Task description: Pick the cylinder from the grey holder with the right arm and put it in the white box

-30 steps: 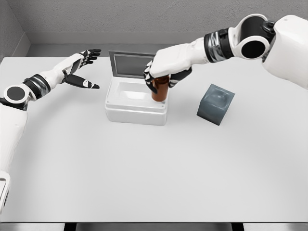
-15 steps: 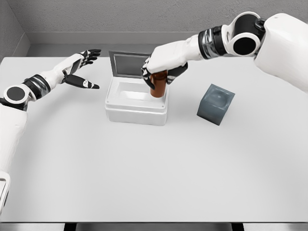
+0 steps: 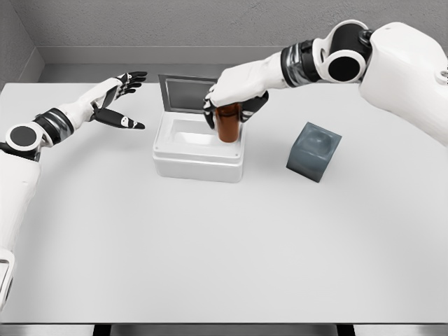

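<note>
So over on the left, the left robot hand [image 3: 119, 98] just hangs above the worktop [image 3: 210, 245] with its fingers spread and nothing in it. My guess is it's parked out there so it stays clear of the action. Next along is the white box [image 3: 198, 157], lid [image 3: 187, 92] propped up at the back so the inside is open from above. Right over its right-hand side, the right robot hand [image 3: 231, 101] is clamped around the top of the brown cylinder [image 3: 228, 124], holding it upright, which looks like the sensible way to drop it straight in. The bottom end seems to sit at about rim level; I can't tell if it's touching anything inside. Furthest right, the grey holder [image 3: 313, 150] sits on its own, well apart from the box, with nothing in it.
</note>
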You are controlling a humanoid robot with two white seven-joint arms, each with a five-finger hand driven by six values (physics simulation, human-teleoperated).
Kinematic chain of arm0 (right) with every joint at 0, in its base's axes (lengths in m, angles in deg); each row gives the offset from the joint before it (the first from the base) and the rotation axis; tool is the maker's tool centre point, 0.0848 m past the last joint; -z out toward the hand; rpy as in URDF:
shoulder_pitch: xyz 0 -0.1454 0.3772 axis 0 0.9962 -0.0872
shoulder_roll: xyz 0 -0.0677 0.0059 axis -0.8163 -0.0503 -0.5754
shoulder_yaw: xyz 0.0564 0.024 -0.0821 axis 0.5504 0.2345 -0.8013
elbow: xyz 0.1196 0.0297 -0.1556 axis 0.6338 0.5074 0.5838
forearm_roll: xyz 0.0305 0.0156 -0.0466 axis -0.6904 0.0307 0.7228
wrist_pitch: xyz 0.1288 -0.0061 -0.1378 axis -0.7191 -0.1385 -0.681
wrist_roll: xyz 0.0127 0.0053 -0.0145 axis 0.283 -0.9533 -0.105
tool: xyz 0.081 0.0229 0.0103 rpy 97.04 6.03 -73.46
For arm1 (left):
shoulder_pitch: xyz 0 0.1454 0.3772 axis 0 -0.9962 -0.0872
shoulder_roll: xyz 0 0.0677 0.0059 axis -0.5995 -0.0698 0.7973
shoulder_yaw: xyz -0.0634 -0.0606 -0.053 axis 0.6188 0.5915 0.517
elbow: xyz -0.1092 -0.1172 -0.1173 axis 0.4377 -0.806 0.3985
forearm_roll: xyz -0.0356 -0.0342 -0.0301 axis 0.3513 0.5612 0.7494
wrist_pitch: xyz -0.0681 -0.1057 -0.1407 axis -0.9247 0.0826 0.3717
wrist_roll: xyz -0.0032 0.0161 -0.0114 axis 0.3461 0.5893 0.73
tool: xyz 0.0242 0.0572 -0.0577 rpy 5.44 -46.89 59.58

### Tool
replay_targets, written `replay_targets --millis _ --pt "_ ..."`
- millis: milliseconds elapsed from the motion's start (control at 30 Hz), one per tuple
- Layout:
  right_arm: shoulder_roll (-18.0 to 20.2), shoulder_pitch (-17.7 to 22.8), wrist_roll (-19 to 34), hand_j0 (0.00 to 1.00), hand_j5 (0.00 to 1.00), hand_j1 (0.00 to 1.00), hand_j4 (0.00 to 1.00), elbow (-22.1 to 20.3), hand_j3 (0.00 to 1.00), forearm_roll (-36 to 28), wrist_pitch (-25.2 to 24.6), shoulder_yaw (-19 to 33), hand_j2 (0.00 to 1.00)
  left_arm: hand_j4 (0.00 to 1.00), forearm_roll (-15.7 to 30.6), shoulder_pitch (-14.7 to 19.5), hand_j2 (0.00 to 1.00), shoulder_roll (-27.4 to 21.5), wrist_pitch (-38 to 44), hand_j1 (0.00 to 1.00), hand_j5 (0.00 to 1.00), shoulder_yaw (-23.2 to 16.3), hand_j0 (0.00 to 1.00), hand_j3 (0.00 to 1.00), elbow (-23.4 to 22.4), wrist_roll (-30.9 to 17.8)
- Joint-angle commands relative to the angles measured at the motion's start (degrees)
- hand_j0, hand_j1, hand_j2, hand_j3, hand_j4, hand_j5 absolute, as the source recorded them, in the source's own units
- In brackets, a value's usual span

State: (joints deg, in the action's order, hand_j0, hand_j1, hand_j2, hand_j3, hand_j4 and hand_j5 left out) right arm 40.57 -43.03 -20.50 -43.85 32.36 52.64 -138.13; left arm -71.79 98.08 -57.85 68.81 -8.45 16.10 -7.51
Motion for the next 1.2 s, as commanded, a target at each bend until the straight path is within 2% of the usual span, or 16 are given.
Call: replay_targets --millis 0,133,233,300,333,433,467,567,633,733,800,933,967,1033,1067,1167 --pt "-0.05 0.00 -0.10 0.95 0.95 0.95 0.95 -0.37 0.95 0.46 -0.15 0.16 0.95 1.00 0.39 0.00 1.00 -0.06 0.05 1.00 1.00 0.09 1.00 1.00 0.07 0.01" --pt "0.03 -0.09 -0.01 0.98 0.98 0.98 0.98 -0.98 0.98 0.55 -0.15 0.25 0.98 1.00 0.39 -0.09 1.00 -0.06 0.05 1.00 1.00 0.09 1.00 1.00 0.07 0.01" --pt "1.18 0.00 -0.01 1.00 1.00 1.00 1.00 -4.94 1.00 0.55 -0.15 3.94 1.00 1.00 0.39 -0.09 1.00 -0.06 0.05 1.00 1.00 0.09 1.00 1.00 0.07 0.01" --pt "3.37 0.18 -0.01 1.00 1.00 1.00 1.00 -11.08 1.00 0.55 -0.15 6.66 1.00 1.00 0.47 -0.09 1.00 -0.06 0.05 1.00 1.00 0.09 1.00 1.00 0.07 0.01" --pt "5.13 0.18 -0.01 1.00 1.00 1.00 1.00 -15.48 1.00 0.46 -0.15 6.75 1.00 1.00 0.47 -0.09 1.00 -0.06 0.05 1.00 1.00 0.09 1.00 1.00 0.07 0.01" --pt "9.26 0.26 -0.19 1.00 1.00 1.00 1.00 -24.97 1.00 -0.16 -0.15 8.24 1.00 1.00 0.47 -0.18 1.00 -0.06 0.05 1.00 1.00 0.09 1.00 1.00 0.16 0.01" --pt "11.89 0.26 -0.36 1.00 1.00 1.00 1.00 -28.75 1.00 -0.77 -0.15 8.77 1.00 1.00 0.47 -0.18 1.00 -0.06 0.05 1.00 1.00 0.09 1.00 1.00 0.24 0.01" --pt "17.34 -0.18 -0.80 1.00 1.00 1.00 1.00 -32.63 1.00 -2.53 -0.15 8.77 1.00 1.00 -0.05 0.09 1.00 0.38 0.05 1.00 1.00 -0.09 1.00 1.00 0.59 0.01" --pt "21.30 -0.88 -0.98 1.00 1.00 1.00 1.00 -33.15 1.00 -5.25 -0.15 8.68 1.00 1.00 0.03 0.26 1.00 0.64 0.05 1.00 1.00 -1.05 1.00 1.00 0.68 0.01" --pt "30.61 -2.37 -5.99 1.00 1.00 1.00 1.00 -33.77 1.00 -5.78 -0.15 8.42 1.00 1.00 0.38 1.49 1.00 0.73 0.05 1.00 1.00 -2.19 1.00 1.00 0.59 0.01" --pt "35.71 -1.76 -6.78 1.00 1.00 1.00 1.00 -33.33 1.00 -5.78 -0.15 8.07 1.00 1.00 0.47 2.20 1.00 0.90 0.05 1.00 1.00 -2.72 1.00 1.00 0.59 0.01" --pt "39.58 -1.05 -8.54 1.00 1.00 1.00 1.00 -33.24 1.00 -5.78 -0.15 5.35 1.00 1.00 0.56 3.08 1.00 1.87 0.05 1.00 1.00 -3.07 1.00 1.00 0.68 0.01" --pt "40.73 -1.05 -10.73 1.00 1.00 1.00 1.00 -33.24 1.00 -5.78 -0.15 4.29 1.00 1.00 0.56 3.51 1.00 2.05 0.05 1.00 1.00 -3.25 1.00 1.00 0.77 0.01" --pt "41.34 -0.97 -11.26 1.00 1.00 1.00 1.00 -33.24 1.00 -5.78 -0.15 3.85 1.00 1.00 1.70 3.60 1.00 2.05 0.05 1.00 1.00 -3.95 1.00 1.00 0.86 0.01" --pt "41.69 0.00 -11.26 1.00 1.00 1.00 1.00 -33.24 1.00 -5.78 -0.15 3.94 1.00 1.00 4.25 3.52 1.00 1.78 -0.03 1.00 1.00 -4.74 1.00 1.00 0.86 0.01" --pt "42.05 0.97 -11.44 1.00 1.00 1.00 1.00 -33.15 1.00 -5.78 -0.15 4.11 1.00 1.00 5.04 3.43 1.00 1.26 -0.03 1.00 1.00 -5.53 1.00 1.00 1.03 0.01"
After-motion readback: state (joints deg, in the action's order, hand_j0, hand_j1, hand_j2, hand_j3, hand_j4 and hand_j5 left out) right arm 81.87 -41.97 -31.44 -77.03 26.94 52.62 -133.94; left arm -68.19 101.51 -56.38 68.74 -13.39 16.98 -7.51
